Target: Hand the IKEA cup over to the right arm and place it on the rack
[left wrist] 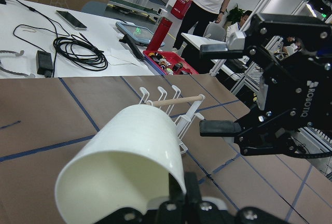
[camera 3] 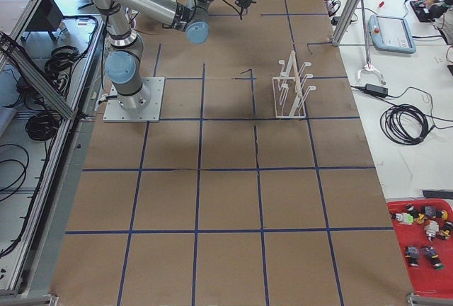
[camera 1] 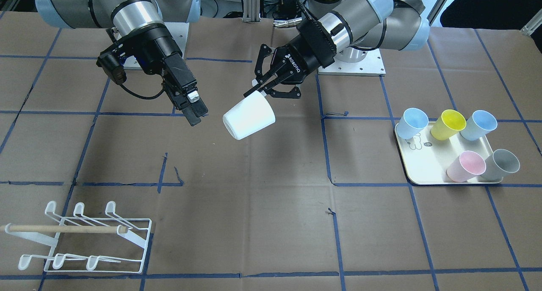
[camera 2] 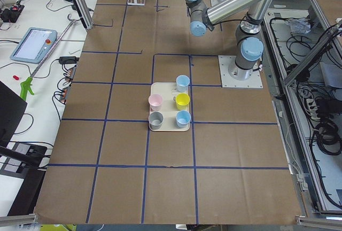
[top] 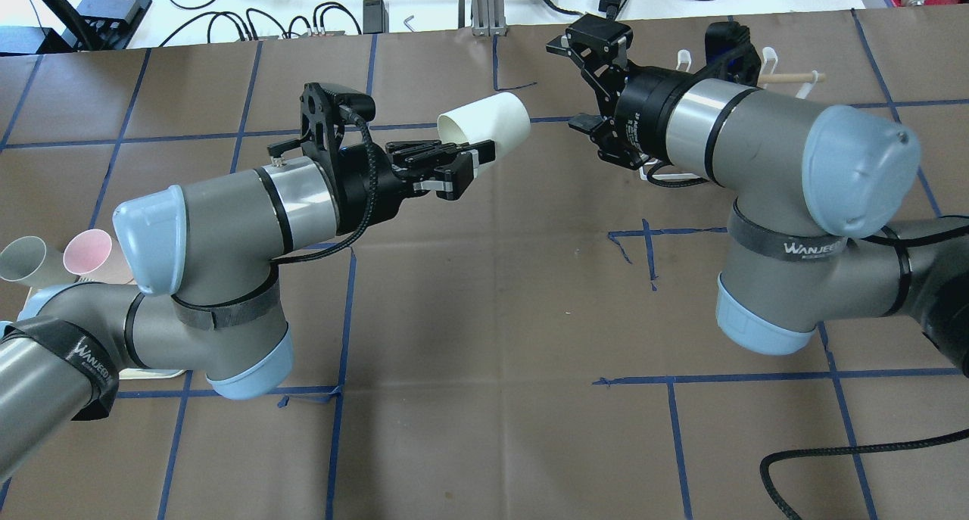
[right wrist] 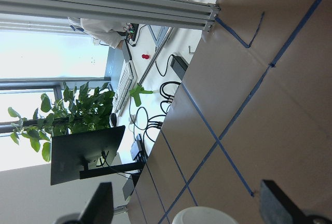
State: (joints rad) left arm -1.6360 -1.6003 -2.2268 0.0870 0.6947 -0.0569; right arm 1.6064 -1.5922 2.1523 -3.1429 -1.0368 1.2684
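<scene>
White cup (camera 1: 249, 115) clamped in left claw (camera 1: 258, 92), right claw (camera 1: 195, 113) spread apart, just beside

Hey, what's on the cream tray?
On the tray: two pale blue cups, a yellow cup, a pink cup, a grey cup. The surface under them is hidden.

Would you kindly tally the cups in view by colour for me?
White cup: 1
Blue cups: 2
Yellow cup: 1
Pink cup: 1
Grey cup: 1
Total: 6
</scene>
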